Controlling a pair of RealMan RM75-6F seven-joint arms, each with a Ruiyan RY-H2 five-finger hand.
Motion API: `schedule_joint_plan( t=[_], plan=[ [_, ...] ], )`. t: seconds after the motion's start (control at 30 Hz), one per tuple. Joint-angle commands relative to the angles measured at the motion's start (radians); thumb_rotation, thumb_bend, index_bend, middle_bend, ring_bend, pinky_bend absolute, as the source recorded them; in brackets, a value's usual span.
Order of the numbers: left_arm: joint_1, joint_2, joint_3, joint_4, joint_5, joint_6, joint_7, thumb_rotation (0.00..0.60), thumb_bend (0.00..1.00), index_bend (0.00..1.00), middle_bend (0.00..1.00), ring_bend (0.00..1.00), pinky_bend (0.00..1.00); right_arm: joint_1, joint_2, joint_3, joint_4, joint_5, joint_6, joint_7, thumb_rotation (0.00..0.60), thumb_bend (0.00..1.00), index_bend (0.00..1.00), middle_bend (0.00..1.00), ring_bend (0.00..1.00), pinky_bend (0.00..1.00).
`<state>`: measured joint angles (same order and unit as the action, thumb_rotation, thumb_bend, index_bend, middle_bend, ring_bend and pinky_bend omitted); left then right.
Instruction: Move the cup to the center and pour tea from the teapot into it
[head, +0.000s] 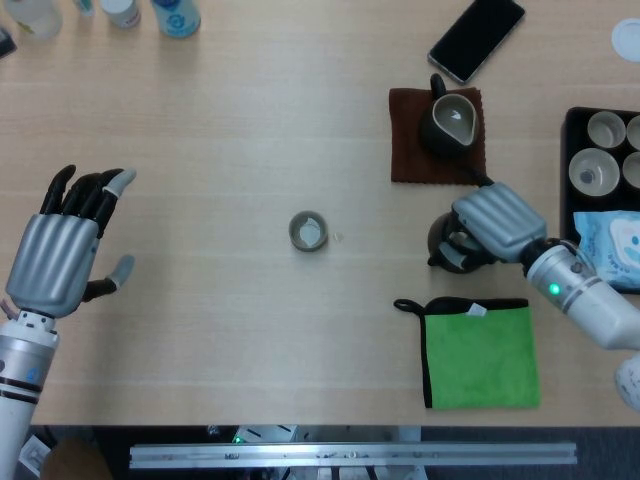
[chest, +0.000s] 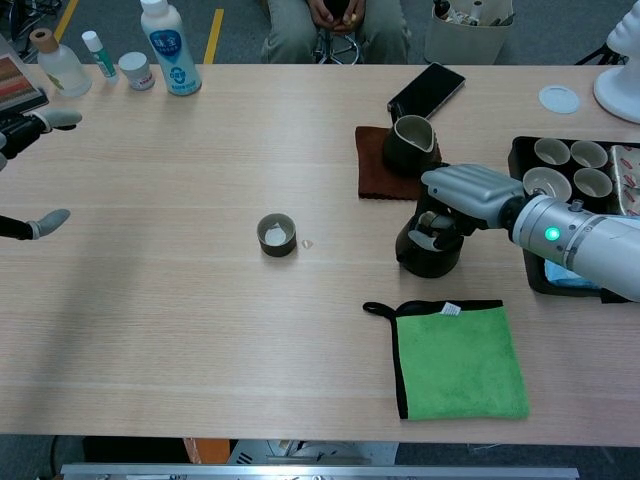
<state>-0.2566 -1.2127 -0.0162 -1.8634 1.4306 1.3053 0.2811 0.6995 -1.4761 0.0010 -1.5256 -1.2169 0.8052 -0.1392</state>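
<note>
The right robot hand (head: 488, 222) is reaching in from the right edge of the tabletop (head: 220, 330) and wrapping its fingers (chest: 432, 226) over the dark teapot (chest: 428, 250), gripping it from above. The teapot is sitting on the right half of the tabletop, just below a brown mat (head: 412, 145) and just above a green cloth (head: 478, 354) that is lying near the front edge. A dark pitcher (head: 449, 122) is resting on the brown mat.

The cup (head: 308, 231) is standing upright near the middle of the tabletop, well apart from the teapot and from both robot hands, with a pale patch showing inside it.

The left robot hand (head: 62, 250) is hovering over the left edge of the tabletop, fingers spread apart and holding nothing; in the chest view only its fingertips (chest: 47, 219) are showing at the left border.

A black tray (chest: 530, 270) with small cups (head: 596, 152) is sitting at the right edge. A phone (head: 476, 37) is lying near the back edge, and bottles (chest: 166, 47) are standing at the back left corner.
</note>
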Motion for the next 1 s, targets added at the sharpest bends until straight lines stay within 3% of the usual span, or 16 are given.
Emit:
schedule_joint_plan(
  t=[0.03, 0.33, 0.57, 1.0],
  plan=[
    [-0.001, -0.001, 0.0, 0.001, -0.001, -0.002, 0.0, 0.6, 0.3, 0.06, 0.12, 0.12, 0.03, -0.001, -0.001, 0.0, 0.001, 0.002, -0.003, -0.006, 0.523, 0.27, 0.99, 0.84, 0.74, 0.03],
    [-0.002, -0.002, -0.001, 0.003, -0.003, -0.004, 0.0, 0.6, 0.3, 0.06, 0.12, 0.12, 0.03, -0.007, 0.001, 0.009, -0.001, -0.001, -0.015, 0.017, 0.521, 0.01, 0.97, 0.83, 0.73, 0.02],
    [-0.004, -0.004, -0.001, 0.002, -0.003, -0.005, 0.003, 0.6, 0.3, 0.06, 0.12, 0.12, 0.03, -0.011, 0.005, 0.011, 0.005, -0.031, -0.017, 0.05, 0.455, 0.0, 0.96, 0.82, 0.72, 0.01],
    [-0.008, -0.007, -0.001, 0.002, -0.009, -0.013, 0.01, 0.6, 0.3, 0.06, 0.12, 0.12, 0.03, -0.01, 0.028, 0.012, 0.001, -0.048, -0.027, 0.043, 0.453, 0.0, 0.8, 0.66, 0.56, 0.0]
  ],
)
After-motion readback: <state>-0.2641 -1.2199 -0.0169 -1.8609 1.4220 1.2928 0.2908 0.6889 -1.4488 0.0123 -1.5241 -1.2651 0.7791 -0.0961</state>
